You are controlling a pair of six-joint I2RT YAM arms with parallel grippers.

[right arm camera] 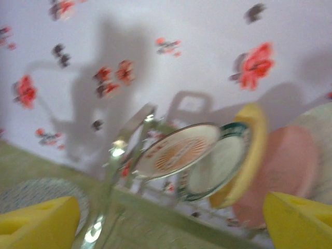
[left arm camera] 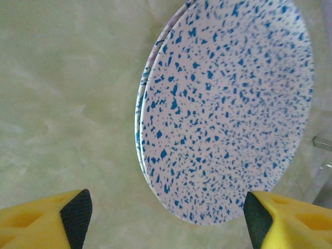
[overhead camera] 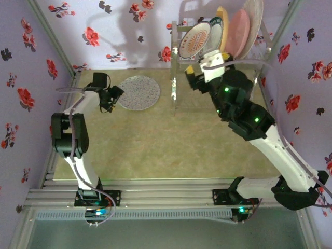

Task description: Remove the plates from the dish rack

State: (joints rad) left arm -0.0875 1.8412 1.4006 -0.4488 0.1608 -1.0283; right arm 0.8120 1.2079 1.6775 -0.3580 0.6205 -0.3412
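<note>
My left jaws gape over a blue-speckled plate [left arm camera: 228, 104] flat on the bench [left arm camera: 62, 93]; my right jaws, wide and empty, face orange-patterned, teal-rimmed, yellow, pink plates [right arm camera: 179, 153] in the rack [right arm camera: 116, 155].

1. White links, black joint housings: left arm [overhead camera: 83, 168], right arm [overhead camera: 282, 153].
2. Green lights [overhead camera: 226, 89] on right arm's joints.
3. Yellow fingers [left arm camera: 36, 223] at seven and five o'clock, black pads [left arm camera: 77, 215] inside.
4. Grey cable [overhead camera: 244, 61] near wrist.

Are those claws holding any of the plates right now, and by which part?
Nothing is held. The left gripper stands open short of the speckled plate on the table; the right gripper is open facing the dish rack.
</note>
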